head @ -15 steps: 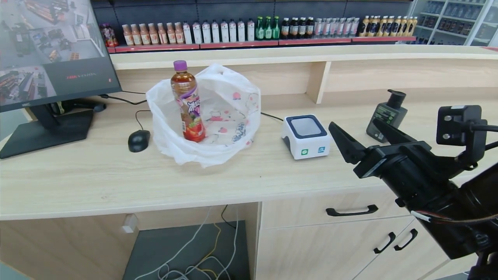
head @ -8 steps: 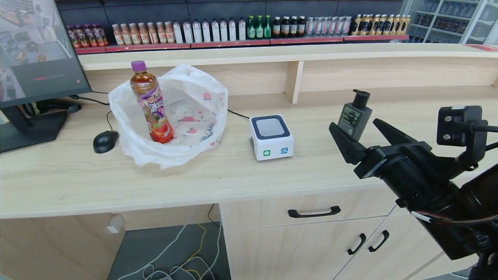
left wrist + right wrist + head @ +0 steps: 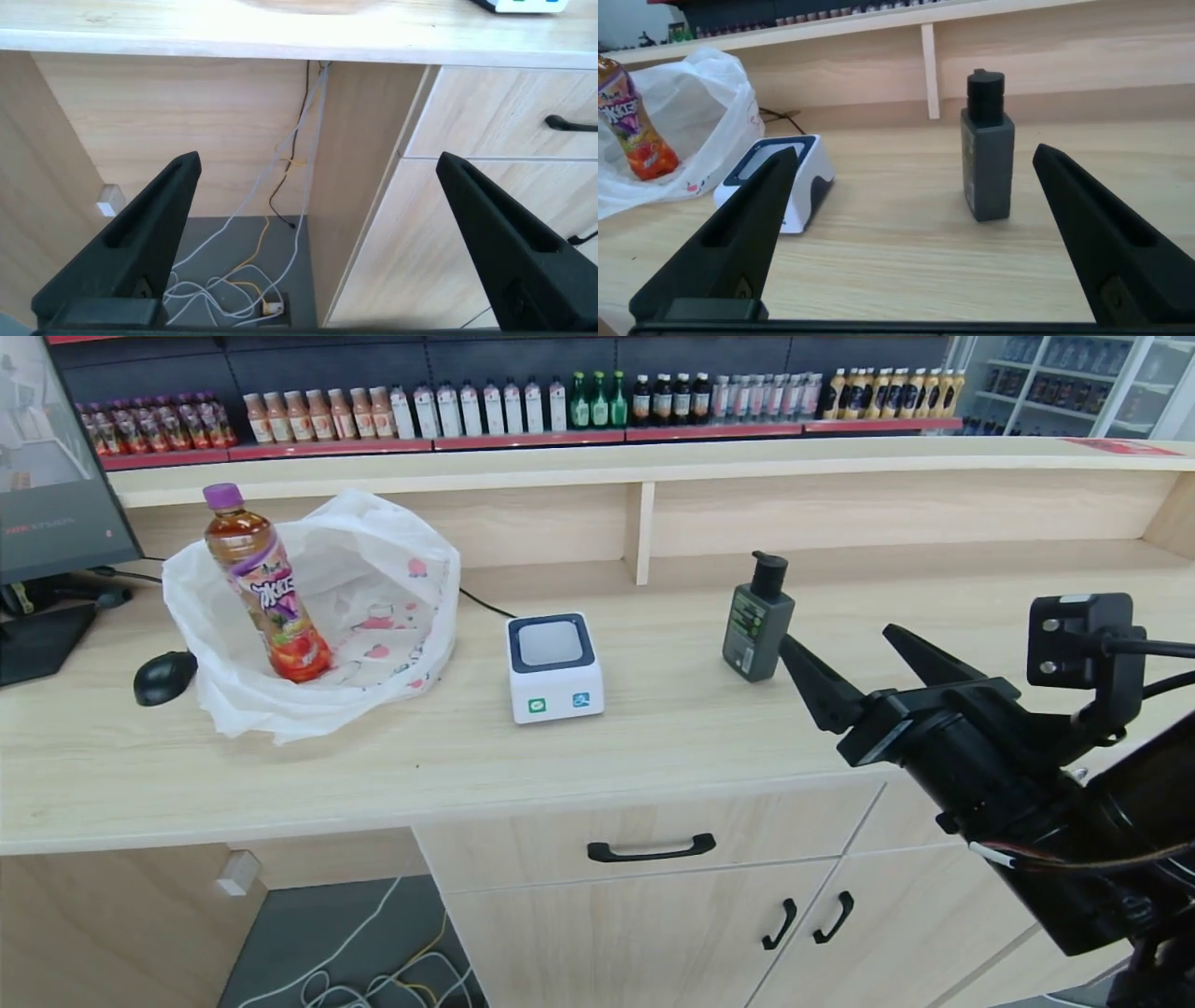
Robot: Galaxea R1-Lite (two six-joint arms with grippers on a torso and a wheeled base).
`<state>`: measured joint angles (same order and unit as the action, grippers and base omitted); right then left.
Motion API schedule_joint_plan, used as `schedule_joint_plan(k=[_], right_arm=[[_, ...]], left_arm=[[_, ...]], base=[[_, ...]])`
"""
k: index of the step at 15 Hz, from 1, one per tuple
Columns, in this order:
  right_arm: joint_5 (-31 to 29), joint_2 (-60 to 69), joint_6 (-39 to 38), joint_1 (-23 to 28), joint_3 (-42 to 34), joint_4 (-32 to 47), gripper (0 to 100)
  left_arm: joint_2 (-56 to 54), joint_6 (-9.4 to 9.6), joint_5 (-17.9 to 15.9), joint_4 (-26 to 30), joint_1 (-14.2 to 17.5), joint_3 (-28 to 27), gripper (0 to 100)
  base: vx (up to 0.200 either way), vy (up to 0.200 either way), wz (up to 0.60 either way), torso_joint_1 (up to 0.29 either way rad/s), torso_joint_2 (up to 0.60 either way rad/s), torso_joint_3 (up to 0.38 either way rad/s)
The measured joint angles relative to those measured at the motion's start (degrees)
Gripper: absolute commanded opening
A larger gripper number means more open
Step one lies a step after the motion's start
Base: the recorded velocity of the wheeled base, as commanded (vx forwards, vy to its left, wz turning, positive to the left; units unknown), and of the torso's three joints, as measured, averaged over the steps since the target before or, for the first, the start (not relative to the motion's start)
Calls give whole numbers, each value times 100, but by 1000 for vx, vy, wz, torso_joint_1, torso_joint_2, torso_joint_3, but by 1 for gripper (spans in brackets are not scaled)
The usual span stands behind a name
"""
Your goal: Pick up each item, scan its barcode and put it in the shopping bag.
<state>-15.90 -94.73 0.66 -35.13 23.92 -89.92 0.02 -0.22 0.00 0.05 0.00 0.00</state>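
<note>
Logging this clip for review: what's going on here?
A two-armed robot is at a checkout counter. The drink bottle already stands in the shopping bag. The right gripper is open and empty, aimed at the dark pump bottle. The scanner sits between bag and pump bottle. The left gripper is open, below the counter's edge.

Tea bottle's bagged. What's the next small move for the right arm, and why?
Probably ease the open right claw forward around the grey pump bottle: it stands upright on the counter just ahead, not yet bagged, and the claw is empty.
</note>
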Motion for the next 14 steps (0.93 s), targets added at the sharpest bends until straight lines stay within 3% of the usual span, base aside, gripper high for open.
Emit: schedule_joint_plan(k=[14], right_arm=[[202,-210,-150,317,110,-2,100]], left_arm=[[0,29,0,-5,0,0,100]], base=[[0,0,0,0,0,0]])
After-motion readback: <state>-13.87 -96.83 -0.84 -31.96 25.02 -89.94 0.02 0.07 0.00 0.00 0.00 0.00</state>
